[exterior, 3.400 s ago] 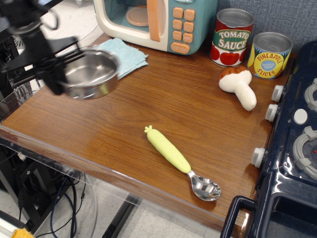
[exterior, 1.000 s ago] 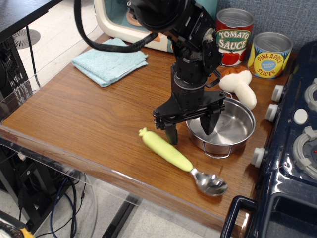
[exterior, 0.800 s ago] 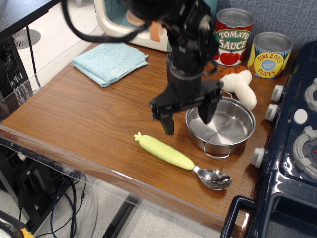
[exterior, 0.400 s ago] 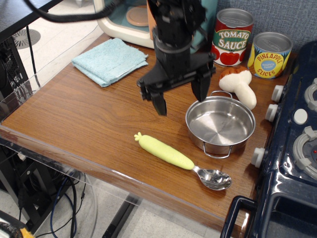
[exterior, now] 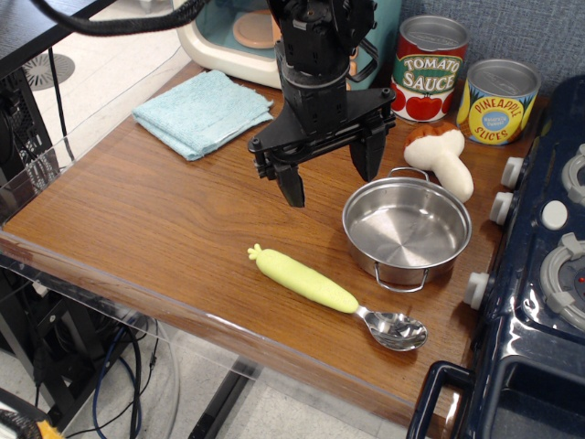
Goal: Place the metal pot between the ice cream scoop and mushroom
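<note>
The metal pot [exterior: 407, 229] stands upright on the wooden table, empty, with small loop handles. The mushroom [exterior: 441, 157], brown cap and white stem, lies just behind it, close to its rim. The ice cream scoop [exterior: 327, 292] lies in front of the pot, its yellow-green handle pointing left and its metal bowl at the right. My gripper [exterior: 329, 175] hangs above the table to the left of the pot, open and empty, its black fingers [exterior: 292, 187] spread wide and clear of the pot.
A tomato sauce can [exterior: 430, 69] and a pineapple slices can [exterior: 496, 101] stand at the back. A toy microwave [exterior: 292, 41] and a blue folded cloth [exterior: 204, 112] are at the back left. A toy stove [exterior: 544, 274] borders the table's right side.
The gripper carried the pot from the far left, set it down between scoop and mushroom, let go, and rose up and left. The scoop was nudged slightly.
</note>
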You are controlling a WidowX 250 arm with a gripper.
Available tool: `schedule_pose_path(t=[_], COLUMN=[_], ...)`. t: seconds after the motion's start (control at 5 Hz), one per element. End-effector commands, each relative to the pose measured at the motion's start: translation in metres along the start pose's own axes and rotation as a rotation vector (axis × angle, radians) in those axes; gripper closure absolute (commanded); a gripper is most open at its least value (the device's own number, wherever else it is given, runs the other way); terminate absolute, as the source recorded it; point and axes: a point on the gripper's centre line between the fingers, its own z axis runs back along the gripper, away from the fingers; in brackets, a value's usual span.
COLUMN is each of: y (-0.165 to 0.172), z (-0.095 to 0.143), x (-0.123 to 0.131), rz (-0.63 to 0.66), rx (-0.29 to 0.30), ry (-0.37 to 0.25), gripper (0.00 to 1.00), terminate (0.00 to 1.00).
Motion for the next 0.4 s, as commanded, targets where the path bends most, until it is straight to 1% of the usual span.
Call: schedule_pose_path(t=[0.0, 0.2], y=[0.0012, 0.0012], z=[0.0135, 0.0135], x=[0.0070, 0.0070], rz=[0.006, 0.006], rx=[-0.030, -0.030], ry=[-0.025, -0.025], gripper=[0.00, 0.00], terminate=[0.00, 1.00])
